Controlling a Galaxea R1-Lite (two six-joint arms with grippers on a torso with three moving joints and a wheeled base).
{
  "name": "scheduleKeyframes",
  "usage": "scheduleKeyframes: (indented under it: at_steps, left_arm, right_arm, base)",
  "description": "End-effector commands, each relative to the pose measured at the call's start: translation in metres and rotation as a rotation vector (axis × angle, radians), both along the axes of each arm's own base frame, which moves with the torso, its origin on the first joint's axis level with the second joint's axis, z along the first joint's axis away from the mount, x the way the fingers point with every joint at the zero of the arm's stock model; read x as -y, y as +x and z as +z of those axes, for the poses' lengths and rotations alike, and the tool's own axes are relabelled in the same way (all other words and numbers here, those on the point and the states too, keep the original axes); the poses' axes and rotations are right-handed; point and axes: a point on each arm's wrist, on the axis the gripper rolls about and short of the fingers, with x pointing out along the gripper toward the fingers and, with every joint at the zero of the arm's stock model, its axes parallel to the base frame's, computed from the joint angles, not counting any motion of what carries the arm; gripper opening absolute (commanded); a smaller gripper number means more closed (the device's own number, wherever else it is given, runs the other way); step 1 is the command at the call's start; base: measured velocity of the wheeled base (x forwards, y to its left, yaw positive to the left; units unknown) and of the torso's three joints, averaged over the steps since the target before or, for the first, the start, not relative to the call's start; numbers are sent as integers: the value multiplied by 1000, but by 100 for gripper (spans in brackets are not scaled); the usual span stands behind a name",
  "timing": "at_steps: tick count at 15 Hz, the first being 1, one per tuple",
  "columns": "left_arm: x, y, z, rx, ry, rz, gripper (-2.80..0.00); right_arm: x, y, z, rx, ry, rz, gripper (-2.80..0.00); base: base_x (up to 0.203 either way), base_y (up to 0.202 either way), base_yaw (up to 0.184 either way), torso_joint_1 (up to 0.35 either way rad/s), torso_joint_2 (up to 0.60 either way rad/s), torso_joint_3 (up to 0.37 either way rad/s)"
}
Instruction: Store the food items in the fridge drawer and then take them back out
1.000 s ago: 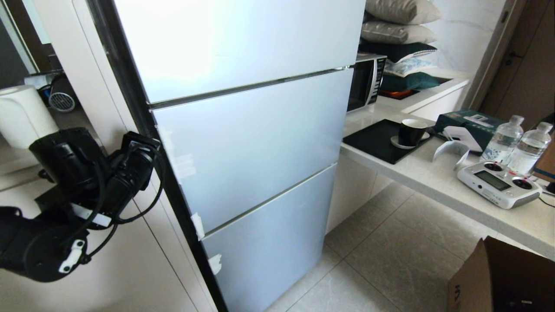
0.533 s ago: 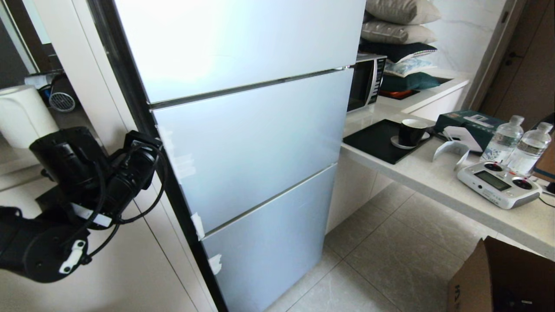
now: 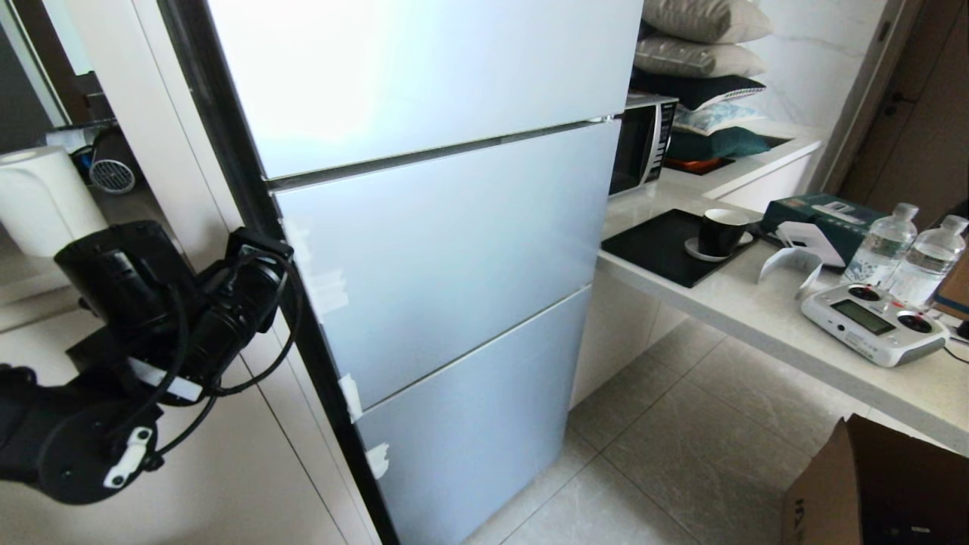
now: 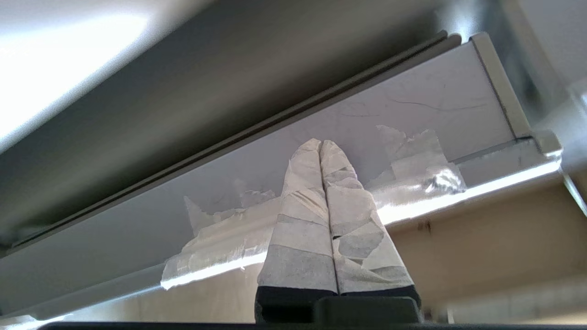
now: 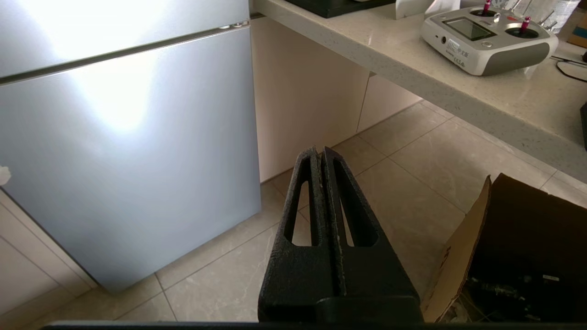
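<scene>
Two grippers show, and neither carries anything. The left gripper (image 4: 321,149) has its tape-wrapped jaws clenched flat together, tips pressed at or just short of the taped side edge of the middle door panel (image 3: 454,250); whether they touch cannot be told. The left arm (image 3: 151,318) reaches in at the fridge's dark left flank. The right gripper (image 5: 319,153) hangs low and idle, black jaws clenched empty, pointing at the floor (image 5: 403,151) beside the bottom door panel (image 5: 128,151).

Judging by this, the step in hand is getting the fridge open. To do it well, the thin closed tips should wedge into the seam just ahead of them, behind the panel's edge where the torn tape (image 4: 412,160) marks the spot, then lever outward steadily so the tips do not skid off the glossy face.

No food item and no fridge drawer can be seen; the drawer presumably sits behind the shut panels beyond the left jaws. The panels look pale blue-grey, smooth and reflective, offering little grip.
</scene>
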Motion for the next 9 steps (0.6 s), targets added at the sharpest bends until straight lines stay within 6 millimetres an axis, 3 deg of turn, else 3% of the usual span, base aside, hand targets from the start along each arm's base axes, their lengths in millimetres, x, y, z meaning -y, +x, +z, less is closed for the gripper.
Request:
scheduleKeyframes:
  at_steps: [1, 5, 9]
  left_arm:
    - [1, -2, 2, 12, -6, -13, -280]
    - [-2, -19, -1, -3, 37, -16, -280]
    - [1, -54, 6, 19, 33, -75, -280]
  right_arm:
    - [0, 0, 0, 1, -1, 0, -280]
    - [0, 0, 0, 1, -1, 0, -280]
    - [0, 0, 0, 1, -1, 1, -280]
  base:
    - [0, 0, 0, 0, 0, 0]
    - [0, 0, 0, 0, 0, 0]
    - [0, 0, 0, 0, 0, 0]
